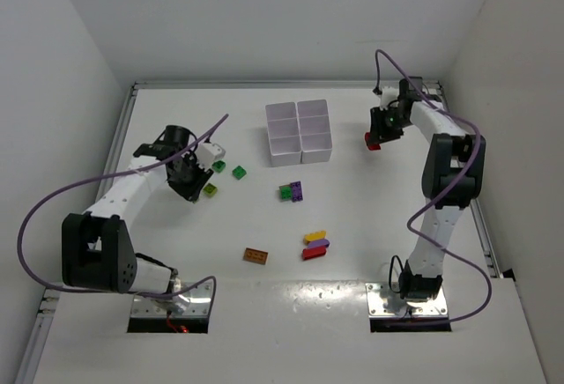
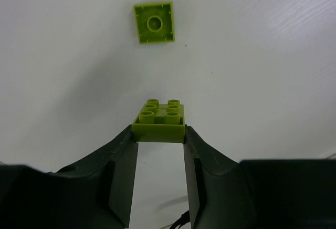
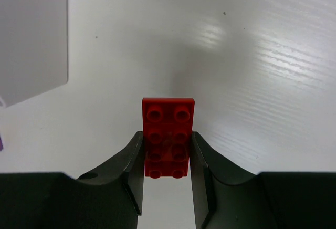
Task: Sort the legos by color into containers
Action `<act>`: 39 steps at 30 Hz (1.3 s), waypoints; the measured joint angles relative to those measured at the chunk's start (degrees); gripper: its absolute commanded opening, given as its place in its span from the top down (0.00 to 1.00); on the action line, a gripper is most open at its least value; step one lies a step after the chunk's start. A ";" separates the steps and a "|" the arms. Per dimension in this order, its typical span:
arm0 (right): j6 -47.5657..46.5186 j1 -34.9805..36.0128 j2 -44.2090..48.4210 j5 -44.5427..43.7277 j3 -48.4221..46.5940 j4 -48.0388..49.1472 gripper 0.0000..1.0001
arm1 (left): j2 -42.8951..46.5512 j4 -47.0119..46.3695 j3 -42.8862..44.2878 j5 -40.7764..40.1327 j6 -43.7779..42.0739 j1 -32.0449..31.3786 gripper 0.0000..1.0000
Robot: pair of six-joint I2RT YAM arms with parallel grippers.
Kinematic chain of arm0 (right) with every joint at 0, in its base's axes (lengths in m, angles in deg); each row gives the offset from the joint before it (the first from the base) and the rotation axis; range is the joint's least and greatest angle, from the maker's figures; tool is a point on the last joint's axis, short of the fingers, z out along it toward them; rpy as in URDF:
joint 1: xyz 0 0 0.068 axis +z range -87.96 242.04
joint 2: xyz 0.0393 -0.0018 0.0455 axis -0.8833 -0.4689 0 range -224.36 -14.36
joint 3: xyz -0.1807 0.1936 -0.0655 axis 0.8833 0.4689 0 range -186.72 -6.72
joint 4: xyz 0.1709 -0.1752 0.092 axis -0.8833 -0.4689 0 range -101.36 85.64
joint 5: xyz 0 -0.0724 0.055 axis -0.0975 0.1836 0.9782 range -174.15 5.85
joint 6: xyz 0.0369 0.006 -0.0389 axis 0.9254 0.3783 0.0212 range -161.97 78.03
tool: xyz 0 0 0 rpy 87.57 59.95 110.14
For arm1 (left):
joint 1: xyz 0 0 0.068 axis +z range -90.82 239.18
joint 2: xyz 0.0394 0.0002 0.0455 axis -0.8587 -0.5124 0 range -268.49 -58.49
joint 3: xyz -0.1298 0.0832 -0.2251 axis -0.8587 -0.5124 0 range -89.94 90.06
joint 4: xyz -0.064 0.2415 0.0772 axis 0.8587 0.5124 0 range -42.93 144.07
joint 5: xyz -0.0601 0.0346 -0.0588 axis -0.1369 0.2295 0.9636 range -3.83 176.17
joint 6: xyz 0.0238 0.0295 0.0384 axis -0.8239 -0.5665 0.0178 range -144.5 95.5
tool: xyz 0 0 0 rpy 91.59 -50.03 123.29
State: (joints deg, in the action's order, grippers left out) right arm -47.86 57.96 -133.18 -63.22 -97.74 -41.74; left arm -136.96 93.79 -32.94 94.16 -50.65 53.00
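1. Left gripper (image 2: 160, 133): I read the jaws as clamped on a lime brick (image 2: 159, 120), studs up, pinched by its side walls at the very fingertips. The arm works the 9 o'clock side of the white table (image 1: 370, 225).
2. Second lime brick (image 2: 154, 22): it lies on the table with its hollow underside up. In the left wrist view it is at 12 o'clock of the held one, well apart.
3. Right gripper (image 3: 167, 137): the jaws grip a red brick (image 3: 168, 116), two studs wide, and its far half juts past the tips. The gripper is at 3 o'clock of the tray, near it but not touching.
4. White six-cell tray (image 1: 298, 125): it stands at 12 o'clock of the table centre.
5. Green brick (image 1: 239, 171): loose, at 8 o'clock of the tray.
6. Second green brick (image 1: 285, 193) and purple brick (image 1: 298, 189): touching, at 6 o'clock of the tray.
7. Yellow brick (image 1: 315, 236), second purple brick (image 1: 318, 244), second red brick (image 1: 313, 253): packed side by side, farther out at 6 o'clock.
8. Orange-brown brick (image 1: 256, 255): alone, at 9 o'clock of that trio.
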 measured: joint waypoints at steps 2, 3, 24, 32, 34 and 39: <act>-0.13 0.07 -1.20 -1.05 -1.09 0.35 0.99 | 0.00 0.59 -1.07 -1.05 -1.09 0.39 0.89; -0.13 0.17 -1.49 -1.42 -1.29 0.48 0.97 | 0.00 0.81 -1.46 -1.49 -1.68 0.66 0.86; -1.01 1.55 -6.40 -2.08 -2.58 0.46 0.45 | -15.45 -0.17 1.60 -0.37 -3.61 2.14 0.36; -1.14 2.21 -4.68 2.10 -0.42 -1.36 0.30 | -15.61 -1.03 1.79 5.42 -4.28 3.19 0.33; -1.18 2.16 -1.97 5.29 0.90 -1.95 0.30 | -12.57 -0.94 1.81 8.92 -5.22 4.33 0.33; -3.82 1.60 13.05 14.97 6.21 -4.70 0.30 | -0.37 0.04 6.27 16.65 -7.80 2.19 0.27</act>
State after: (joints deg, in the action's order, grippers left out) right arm -51.69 59.56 -120.13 -48.25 -91.53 -46.44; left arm -137.34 93.84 -26.67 110.82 -58.45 55.19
